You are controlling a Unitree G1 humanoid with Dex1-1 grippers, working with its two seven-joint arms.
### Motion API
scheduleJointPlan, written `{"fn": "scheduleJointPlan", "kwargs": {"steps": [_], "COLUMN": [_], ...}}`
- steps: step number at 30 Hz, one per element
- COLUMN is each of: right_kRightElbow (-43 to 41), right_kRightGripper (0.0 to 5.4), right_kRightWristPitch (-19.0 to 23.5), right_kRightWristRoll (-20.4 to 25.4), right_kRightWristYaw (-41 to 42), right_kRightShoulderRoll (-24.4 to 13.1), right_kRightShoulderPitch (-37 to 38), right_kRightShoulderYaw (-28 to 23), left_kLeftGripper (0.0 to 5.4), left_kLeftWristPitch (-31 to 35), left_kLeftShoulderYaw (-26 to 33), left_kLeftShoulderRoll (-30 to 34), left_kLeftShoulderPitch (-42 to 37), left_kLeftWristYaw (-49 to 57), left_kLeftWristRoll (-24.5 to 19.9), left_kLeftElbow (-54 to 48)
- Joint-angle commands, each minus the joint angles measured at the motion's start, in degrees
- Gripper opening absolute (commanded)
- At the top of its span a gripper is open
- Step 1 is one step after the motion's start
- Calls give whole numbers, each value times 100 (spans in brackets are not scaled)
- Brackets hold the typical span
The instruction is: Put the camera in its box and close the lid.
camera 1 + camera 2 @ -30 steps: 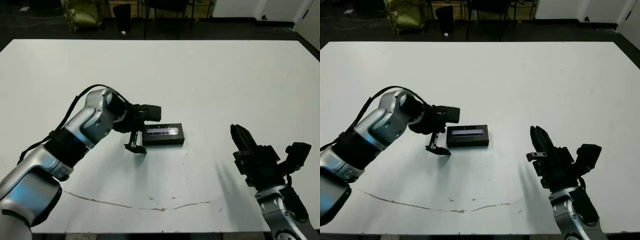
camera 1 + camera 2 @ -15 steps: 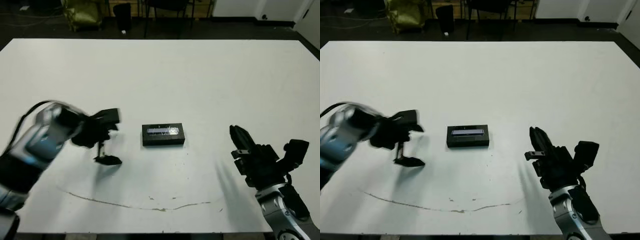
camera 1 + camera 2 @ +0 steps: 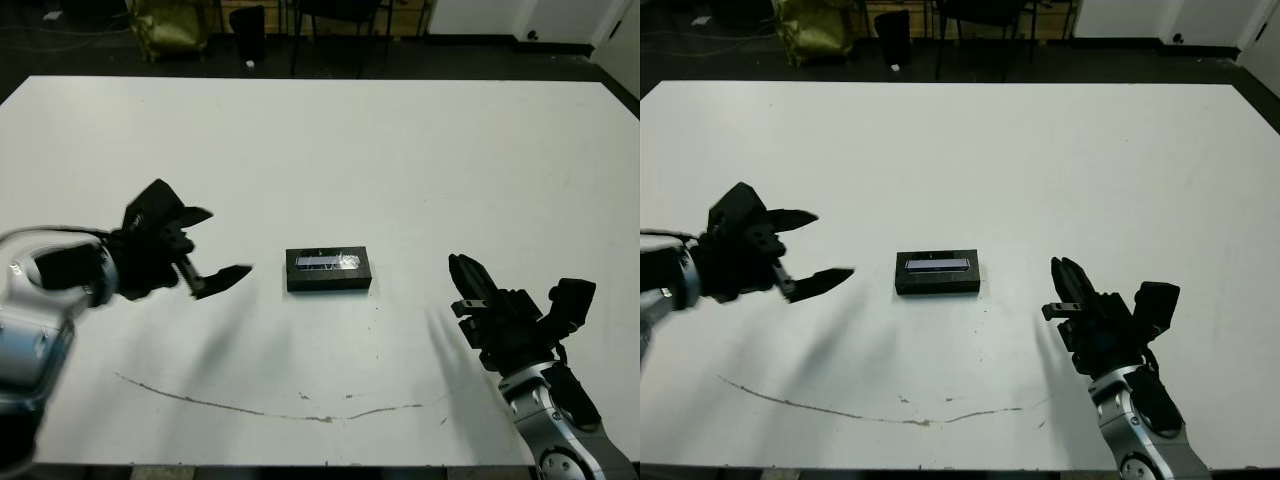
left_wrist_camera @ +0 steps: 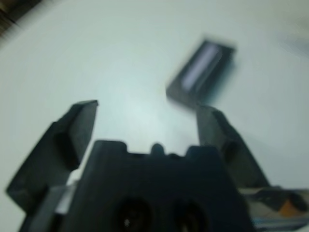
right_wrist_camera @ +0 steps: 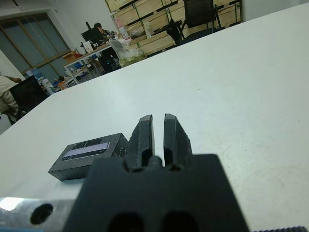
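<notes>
Lid covers box between spread left pincer and right pincer.

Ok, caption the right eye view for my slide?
Closed box mid-table, open left gripper to one side, shut right gripper to the other.

- No text, label, brand, number or sign can be read in any of the views.
- The lid carries a glossy silvery-purple strip on its top, with no legible lettering on it; in the left wrist view it is blurred.
- The tabletop bears no print, only a thin dark line near its front edge.
- The things in the room beyond the tabletop, in the right wrist view, are too small to read.
</notes>
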Motion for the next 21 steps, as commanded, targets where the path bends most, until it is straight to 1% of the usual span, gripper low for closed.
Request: {"fn": "scheduleJointPlan", "kwargs": {"steps": [1,3,5,7,10,13,14,17,19,21], "right_kRightElbow": [391,647,739,727,888,1099,1033,900,933,988], "right_kRightGripper": [0,0,0,0,0,0,0,0,0,0], "right_kRightWristPitch": [-159,-390,-475,-512,-669,-895,-852,-760,-801,-872], "right_kRightWristRoll": [-180,-269,-412,-600,-657,-690,-743,-820,-782,-731], "right_kRightWristYaw": [56,186,132,3,102,209,130,0,45,123], "right_kRightShoulderRoll": [80,149,219,294,371,471,501,561,601,637], "right_kRightShoulderPitch": [19,28,64,127,190,227,255,282,271,262], "right_kRightShoulderYaw": [80,130,205,298,330,347,381,448,460,467], "left_kLeftGripper": [326,273,222,171,100,24,2,2,2,2], "left_kLeftWristPitch": [-168,-465,-841,-1079,-1199,-1161,-1166,-1268,-1418,-1400], "left_kLeftShoulderYaw": [-59,-224,-437,-693,-1072,-1425,-1553,-1831,-1966,-2116], "left_kLeftShoulderRoll": [-761,-1162,-1476,-1767,-1957,-2099,-2151,-2299,-2422,-2573], "left_kLeftShoulderPitch": [316,468,636,793,893,877,851,744,673,611], "left_kLeftWristYaw": [1066,1589,1957,2267,2491,2654,2729,2878,2952,3109], "left_kLeftWristRoll": [134,258,370,458,566,673,741,884,943,1073], "left_kLeftElbow": [-264,-255,-113,8,91,183,249,538,821,1025]}}
